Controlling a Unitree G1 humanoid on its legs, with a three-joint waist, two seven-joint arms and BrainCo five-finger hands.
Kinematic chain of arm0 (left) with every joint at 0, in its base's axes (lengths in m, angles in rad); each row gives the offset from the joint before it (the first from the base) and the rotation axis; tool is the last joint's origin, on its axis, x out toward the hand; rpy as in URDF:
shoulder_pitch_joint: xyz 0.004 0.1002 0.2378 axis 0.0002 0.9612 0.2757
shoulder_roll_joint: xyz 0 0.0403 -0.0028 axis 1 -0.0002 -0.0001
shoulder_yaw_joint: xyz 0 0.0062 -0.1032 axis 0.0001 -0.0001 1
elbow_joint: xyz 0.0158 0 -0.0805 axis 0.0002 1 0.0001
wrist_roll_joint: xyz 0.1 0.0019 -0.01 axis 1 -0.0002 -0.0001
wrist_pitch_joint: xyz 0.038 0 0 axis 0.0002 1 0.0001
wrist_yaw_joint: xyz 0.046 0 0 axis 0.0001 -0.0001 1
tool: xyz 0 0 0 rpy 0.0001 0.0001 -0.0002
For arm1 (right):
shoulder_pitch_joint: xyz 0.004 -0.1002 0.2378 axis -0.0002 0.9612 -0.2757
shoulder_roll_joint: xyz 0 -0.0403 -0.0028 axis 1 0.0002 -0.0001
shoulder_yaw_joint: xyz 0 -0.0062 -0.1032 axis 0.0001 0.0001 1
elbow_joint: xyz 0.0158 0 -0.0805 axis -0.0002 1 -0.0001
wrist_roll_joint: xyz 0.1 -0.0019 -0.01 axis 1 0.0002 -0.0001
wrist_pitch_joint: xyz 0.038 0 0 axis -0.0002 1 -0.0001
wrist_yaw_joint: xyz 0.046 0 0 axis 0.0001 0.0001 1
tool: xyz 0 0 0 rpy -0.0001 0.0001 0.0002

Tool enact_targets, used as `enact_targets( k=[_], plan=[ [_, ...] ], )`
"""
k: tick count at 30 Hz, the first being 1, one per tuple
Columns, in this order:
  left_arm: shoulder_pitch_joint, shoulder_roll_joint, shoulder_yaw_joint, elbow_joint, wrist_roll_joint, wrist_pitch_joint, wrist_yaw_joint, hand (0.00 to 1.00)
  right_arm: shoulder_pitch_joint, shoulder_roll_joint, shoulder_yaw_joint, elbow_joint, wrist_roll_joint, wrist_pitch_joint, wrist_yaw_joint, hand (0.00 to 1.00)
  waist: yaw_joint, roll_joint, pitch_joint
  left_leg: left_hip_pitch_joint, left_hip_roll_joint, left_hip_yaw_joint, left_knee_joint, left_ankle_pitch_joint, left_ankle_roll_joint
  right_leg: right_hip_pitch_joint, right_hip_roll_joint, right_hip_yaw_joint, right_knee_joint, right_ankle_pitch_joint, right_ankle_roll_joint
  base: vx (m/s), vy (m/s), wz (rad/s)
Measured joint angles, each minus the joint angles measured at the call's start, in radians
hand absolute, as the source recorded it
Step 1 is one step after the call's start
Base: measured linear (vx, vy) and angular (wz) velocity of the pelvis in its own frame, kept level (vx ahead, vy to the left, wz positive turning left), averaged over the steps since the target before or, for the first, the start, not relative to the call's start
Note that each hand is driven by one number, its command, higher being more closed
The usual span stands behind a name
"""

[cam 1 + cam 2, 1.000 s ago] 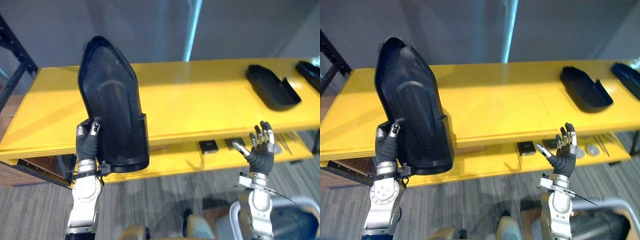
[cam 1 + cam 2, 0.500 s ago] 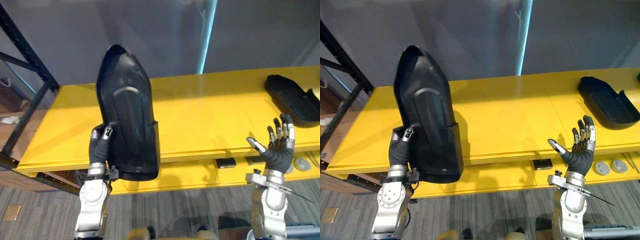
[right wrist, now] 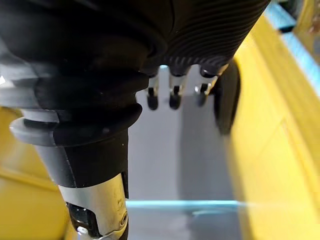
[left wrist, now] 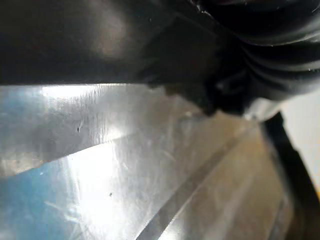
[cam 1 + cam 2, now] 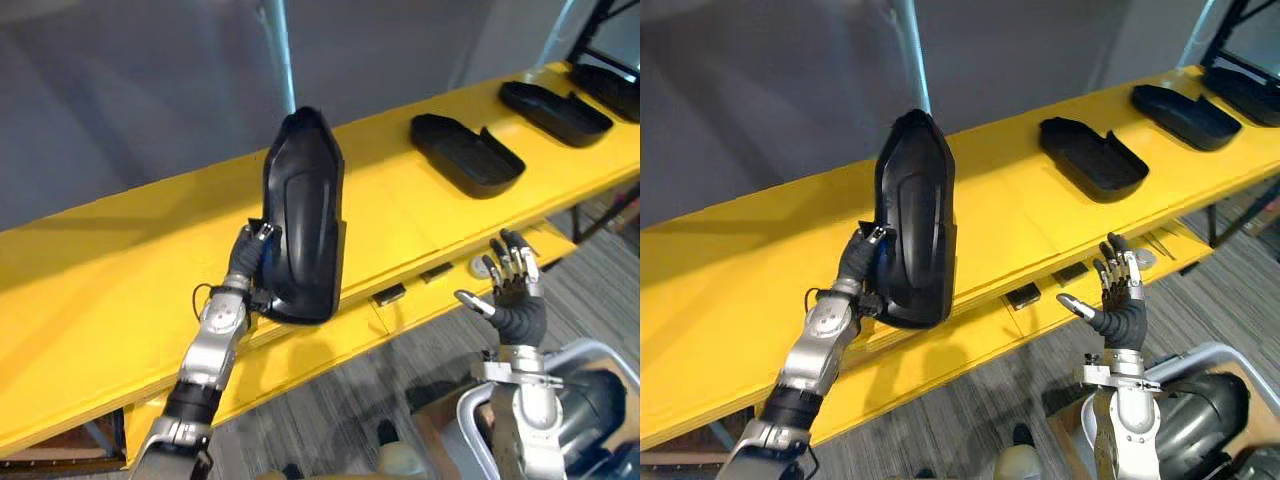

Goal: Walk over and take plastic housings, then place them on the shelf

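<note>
Grey wall (image 5: 150, 80) runs behind a long yellow shelf (image 5: 100, 270) that crosses my view from near left to far right, with a lower yellow ledge (image 5: 310, 360) under its near edge and grey carpet (image 5: 400, 385) below. My left hand (image 5: 245, 262) is clamped on a black plastic housing (image 5: 305, 215), thumb on its near rim and the other fingers hidden behind it. I see the housing standing upright, pointed end up and broad face toward me, over the near edge of the shelf. I cannot tell whether its lower end touches the shelf. My right hand (image 5: 518, 305) is raised in front of the ledge, well apart from the housing, fingers straight and spread, holding nothing. Further right on the shelf lie three more black housings, flat and well apart: the nearest one (image 5: 465, 155), a second one (image 5: 555, 100) and a third one (image 5: 610, 80) at the far right. Small dark parts (image 5: 390, 295) sit on the ledge
</note>
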Motion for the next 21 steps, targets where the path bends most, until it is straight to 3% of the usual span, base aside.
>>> enact_targets(
  k=[3, 6, 10, 16, 21],
  plan=[
    [-0.062, 0.000, -0.005, 0.086, -0.042, 0.030, 0.052, 1.00, -0.001, -0.024, 0.038, 0.000, 0.018, 0.000, 0.031, 0.00, -0.023, 0.002, 0.000, 0.022, 0.000, 0.027, -0.012, 0.000, 0.000, 0.000, 0.003, 0.026, -0.003, 0.004, 0.001, -0.04, -0.001, -0.30],
    [-0.166, 0.003, -0.005, 0.201, -0.111, 0.095, 0.167, 1.00, 0.005, -0.026, 0.080, 0.000, 0.034, 0.018, 0.070, 0.00, -0.043, 0.004, 0.001, 0.030, -0.002, 0.062, -0.028, 0.003, -0.004, -0.014, 0.005, 0.059, -0.021, 0.023, 0.001, -0.05, -0.001, -0.29],
    [-0.209, 0.037, 0.001, 0.260, -0.152, 0.165, 0.270, 1.00, 0.024, -0.033, 0.105, 0.000, 0.043, 0.045, 0.099, 0.00, -0.076, 0.004, 0.001, 0.030, 0.000, 0.076, -0.030, 0.004, -0.004, -0.013, 0.009, 0.074, -0.046, 0.039, 0.002, -0.02, -0.012, -0.14],
    [-0.323, 0.038, 0.002, 0.360, -0.190, 0.224, 0.388, 1.00, 0.045, -0.036, 0.149, -0.019, 0.072, 0.053, 0.110, 0.00, -0.080, -0.007, 0.017, 0.004, 0.001, 0.074, -0.019, 0.004, -0.004, -0.036, 0.008, 0.074, -0.039, 0.040, 0.002, -0.02, -0.005, 0.02],
    [-0.413, 0.069, 0.006, 0.379, -0.190, 0.248, 0.471, 1.00, 0.002, -0.038, 0.179, -0.050, 0.072, 0.059, 0.085, 0.00, -0.098, -0.016, 0.082, -0.038, 0.001, 0.071, 0.011, 0.001, 0.000, -0.067, 0.003, 0.075, -0.037, 0.053, 0.003, -0.07, -0.015, 0.01]
  ],
)
